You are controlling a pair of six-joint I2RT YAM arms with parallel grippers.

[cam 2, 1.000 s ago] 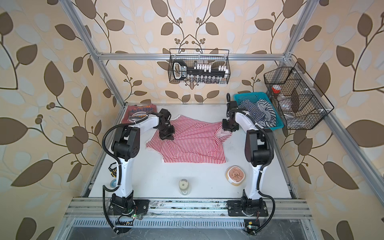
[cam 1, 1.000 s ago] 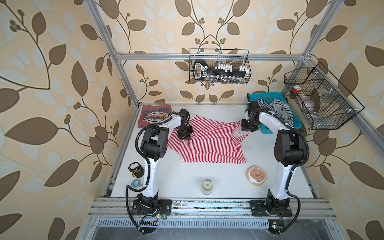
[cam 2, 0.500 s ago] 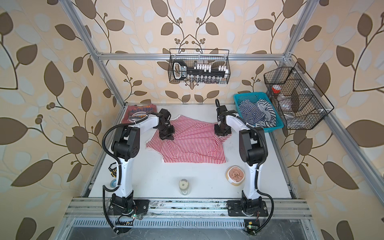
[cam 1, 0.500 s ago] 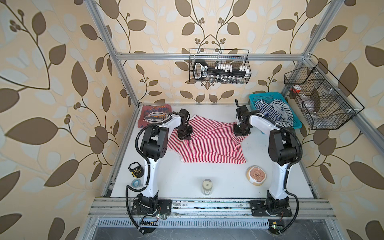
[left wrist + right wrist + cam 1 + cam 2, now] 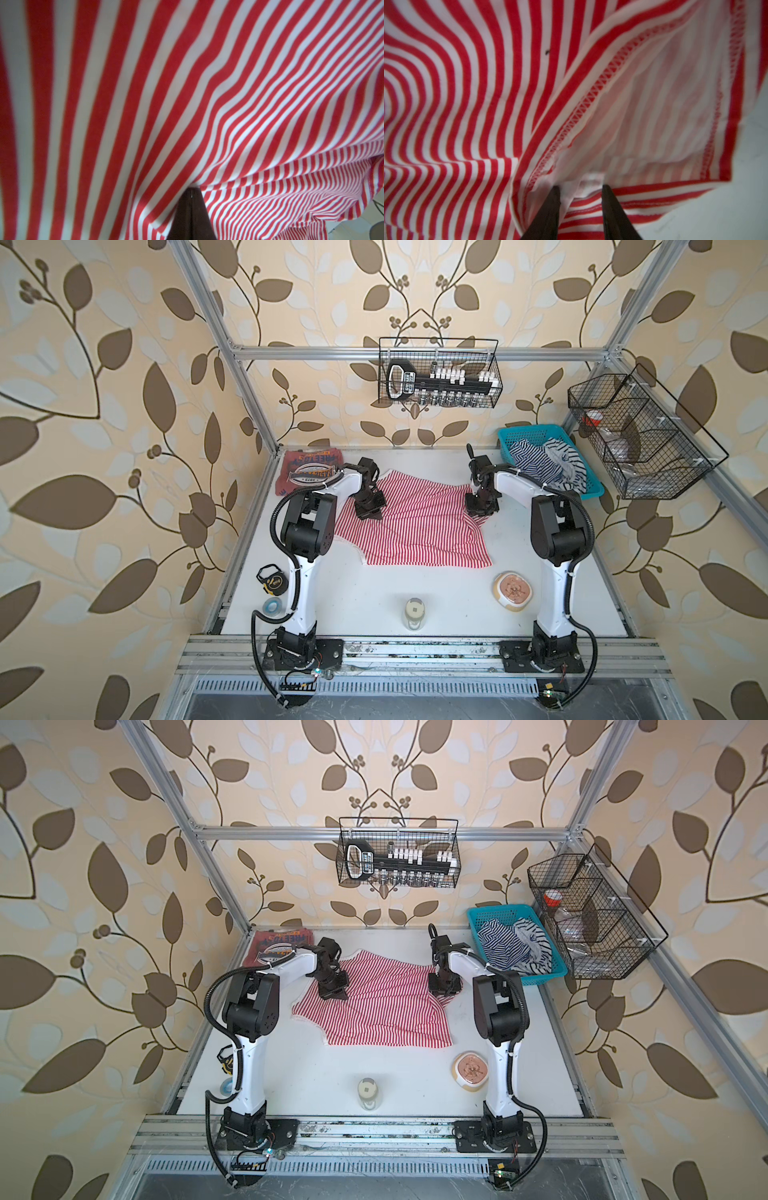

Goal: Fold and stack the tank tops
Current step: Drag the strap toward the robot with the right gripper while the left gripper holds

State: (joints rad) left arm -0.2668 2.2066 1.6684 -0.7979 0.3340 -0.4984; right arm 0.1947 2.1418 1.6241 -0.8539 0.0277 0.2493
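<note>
L jaws: shut, pinching striped tank top point(image 5: 415, 526) nr its left side
R jaws: narrow gap astride its hem, looks unclamped
Top loc: spread mid-tabletop point(image 5: 365, 605), rumpled
Handling: prob light, limp, slippy; grab hems/corners

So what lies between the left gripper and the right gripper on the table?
Only the red-and-white striped tank top: its wrinkled cloth fills the whole stretch from left gripper to right gripper, as both top views show.
</note>
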